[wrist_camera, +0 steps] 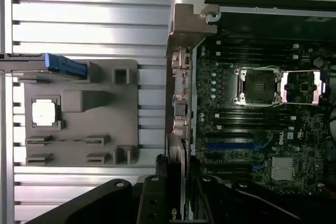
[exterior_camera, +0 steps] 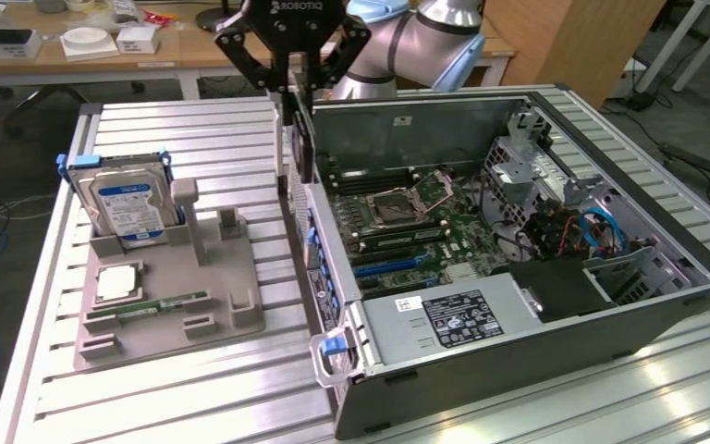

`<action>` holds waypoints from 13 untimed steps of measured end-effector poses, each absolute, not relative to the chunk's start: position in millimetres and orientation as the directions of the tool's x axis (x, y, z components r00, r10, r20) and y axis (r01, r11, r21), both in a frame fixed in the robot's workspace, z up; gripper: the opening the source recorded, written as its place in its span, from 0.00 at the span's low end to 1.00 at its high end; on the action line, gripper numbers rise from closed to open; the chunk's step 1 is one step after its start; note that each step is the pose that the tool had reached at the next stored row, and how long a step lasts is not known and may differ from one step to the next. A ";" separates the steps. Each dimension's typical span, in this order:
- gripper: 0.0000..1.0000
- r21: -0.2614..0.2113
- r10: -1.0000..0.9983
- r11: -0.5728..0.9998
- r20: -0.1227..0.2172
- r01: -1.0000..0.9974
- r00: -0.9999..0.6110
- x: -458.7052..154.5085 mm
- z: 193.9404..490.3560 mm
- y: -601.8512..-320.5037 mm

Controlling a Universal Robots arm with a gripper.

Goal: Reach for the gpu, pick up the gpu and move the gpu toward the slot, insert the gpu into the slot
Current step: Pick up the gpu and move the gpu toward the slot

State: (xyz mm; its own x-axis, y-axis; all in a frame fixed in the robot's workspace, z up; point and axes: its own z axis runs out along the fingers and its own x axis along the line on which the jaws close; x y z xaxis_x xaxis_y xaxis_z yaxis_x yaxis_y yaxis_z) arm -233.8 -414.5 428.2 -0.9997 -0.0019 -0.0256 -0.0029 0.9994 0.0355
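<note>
Your pincer (exterior_camera: 299, 85) is clamped on the graphics card (exterior_camera: 293, 134), which hangs upright and edge-on from its fingers, lifted clear of the tabletop (exterior_camera: 207, 129). You have the card above the wall of the open computer case (exterior_camera: 651, 305) on the exterior view's left, toward the far end of that wall. It is not yet over the green motherboard (exterior_camera: 454, 245). In the wrist view the pincer (wrist_camera: 176, 198) straddles the card (wrist_camera: 175, 182), whose silver end bracket shows between the dark fingers and runs in line with the case wall. The slot (exterior_camera: 390, 263) is the long blue strip on the motherboard, nearer to you than the square processor socket (exterior_camera: 402, 199). In the wrist view the slot (wrist_camera: 229, 145) lies off to one side of the card, and the card is not seated in it. On the exterior view's left of the case, a grey holder (exterior_camera: 207, 305) rests on the tabletop. A hard drive (exterior_camera: 127, 208) stands upright at its far end, a memory stick (exterior_camera: 164, 303) stands on its long edge toward its near end, and a square silver chip (exterior_camera: 118, 282) sits between them.
</note>
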 end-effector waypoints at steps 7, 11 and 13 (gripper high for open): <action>0.26 0.037 -0.002 0.999 -0.026 -0.003 -1.000 -213.6 427.6 -414.6; 0.26 0.037 -0.002 0.999 -0.026 -0.003 -1.000 -197.5 427.1 -414.5; 0.26 0.038 -0.002 0.999 -0.025 -0.003 -1.000 -188.3 427.0 -414.5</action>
